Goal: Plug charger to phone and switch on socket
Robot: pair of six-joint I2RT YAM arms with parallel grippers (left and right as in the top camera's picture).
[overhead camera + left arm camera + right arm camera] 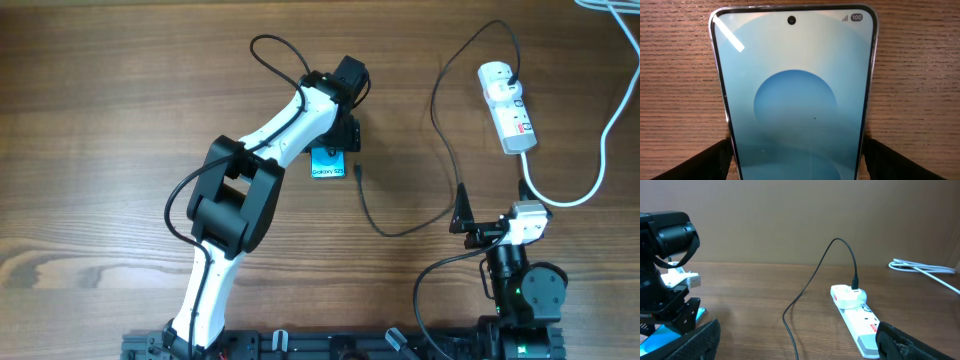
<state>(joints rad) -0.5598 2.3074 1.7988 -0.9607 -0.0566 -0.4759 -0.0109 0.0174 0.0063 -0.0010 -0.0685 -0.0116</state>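
Firstly, close to the base, the right gripper point(797, 330) is held well above the brown wood-grain table point(120, 100), its black jaws spread wide with nothing between them. Farther out lies the phone point(795, 90), a flat, glossy glass slab with a cyan screen and rounded corners. It sits face up on the wood, under the left gripper point(797, 150). That gripper's dark fingers point(700, 162) stand one at each long edge, and I cannot tell whether they already press the sides. The phone looks rigid, light and slick, and its glass could crack, so the narrow side rails seem the place to hold, firmly but gently. Just beside the phone, not touching it, rests the small black connector tip point(357, 173) of the charger point(437, 100). The charger is a thin, limp black cable that would likely flop and drag, so the stiff tip looks like the best place to take hold. Its cable loops away to the far socket point(507, 108), a white hard-plastic power strip with red switch marks. A thick white cord point(920, 267) trails off from it.
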